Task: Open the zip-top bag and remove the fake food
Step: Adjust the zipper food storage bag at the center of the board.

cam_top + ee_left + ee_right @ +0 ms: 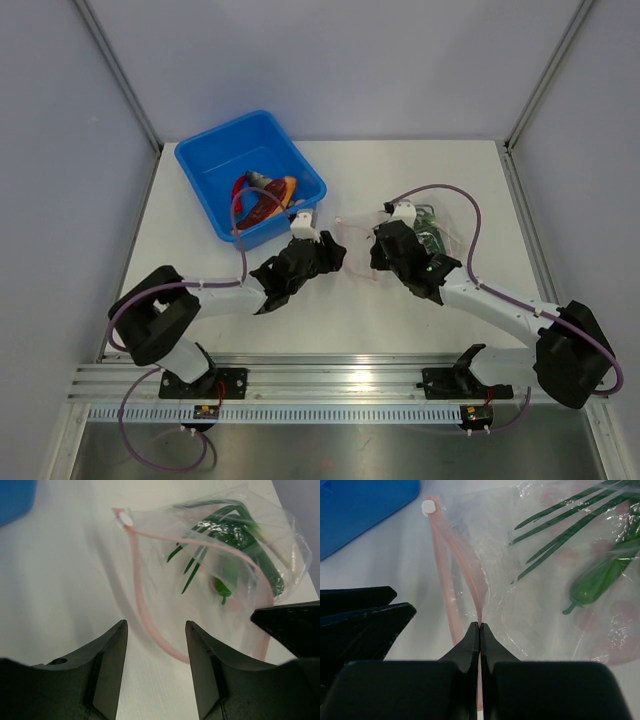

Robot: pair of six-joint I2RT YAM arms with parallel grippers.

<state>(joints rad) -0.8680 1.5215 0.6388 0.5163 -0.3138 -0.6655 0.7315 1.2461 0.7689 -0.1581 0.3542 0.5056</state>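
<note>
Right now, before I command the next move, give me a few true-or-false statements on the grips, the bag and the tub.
1. The right gripper is pinched shut on the pink zip strip. True.
2. The left gripper is clamped on the zip-top bag. False: its jaws stand apart, and the strip lies just ahead of the gap, unclamped.
3. The bag is empty. False: green fake food is inside it.
4. The blue tub holds toy food. True: red and orange pieces lie in it.
5. The bag sits inside the tub. False: it lies on the table, to the right of the tub.
</note>
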